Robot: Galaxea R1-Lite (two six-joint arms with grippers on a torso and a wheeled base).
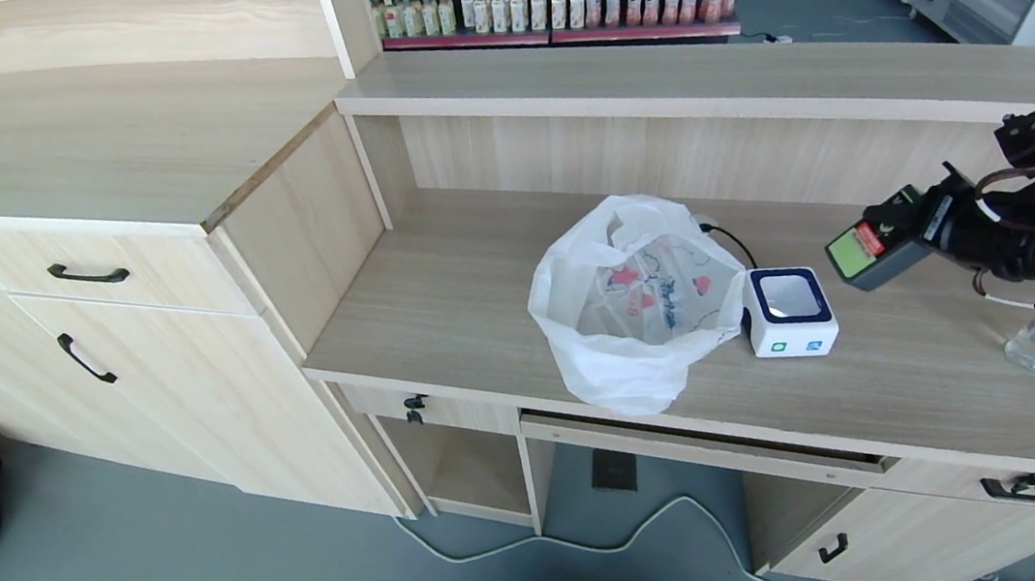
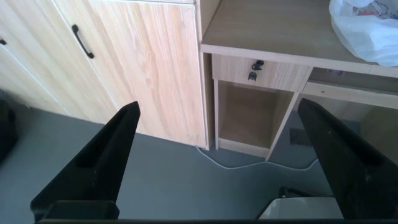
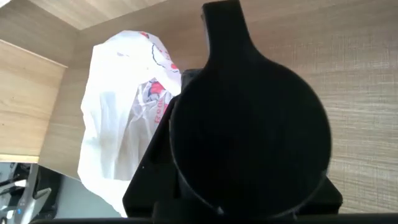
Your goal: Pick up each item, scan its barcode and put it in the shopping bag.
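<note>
Your right gripper [image 1: 912, 231] is clamped on a dark item [image 1: 867, 251] with a green label, above the worktop [image 1: 480, 304] and right of the scanner [image 1: 788, 310]. This looks like the scan step: turn its barcode to the scanner window, then carry it to the shopping bag [image 1: 631, 302]. Your left gripper [image 2: 217, 158] hangs open.

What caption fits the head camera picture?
Right gripper holds a black, green-labelled item over the counter near the scanner and shopping bag.

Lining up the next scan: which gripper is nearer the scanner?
Right. The right gripper, holding a black box, is beside the scanner above the counter; the left gripper is high, over the floor.
</note>
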